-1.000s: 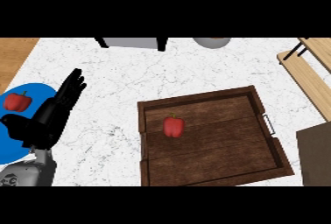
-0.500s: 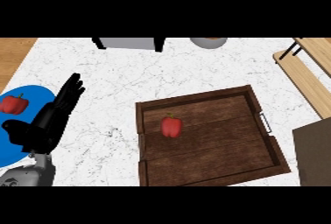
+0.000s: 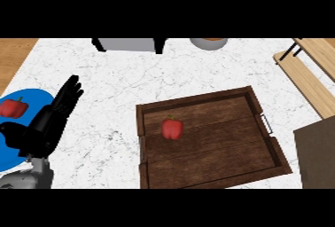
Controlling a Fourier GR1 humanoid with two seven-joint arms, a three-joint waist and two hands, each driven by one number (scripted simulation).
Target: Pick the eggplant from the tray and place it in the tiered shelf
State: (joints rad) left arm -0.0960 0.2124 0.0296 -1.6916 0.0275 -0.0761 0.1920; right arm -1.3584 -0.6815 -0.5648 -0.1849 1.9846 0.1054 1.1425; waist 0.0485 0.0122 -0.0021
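Note:
A dark wooden tray lies on the white marble counter right of centre. The only thing in it is a red bell pepper, in its left half; no eggplant shows. The light wooden tiered shelf runs along the upper right edge. My left hand stands at the left over a blue plate, open with fingers pointing up, well apart from the tray and holding nothing. My right hand shows nowhere.
The blue plate at the left edge holds a second red pepper. A grey box and a round grey pot stand at the back edge. A brown block fills the lower right.
My left hand has sunk a little toward the lower edge. The tray and the pepper in it have stayed where they were.

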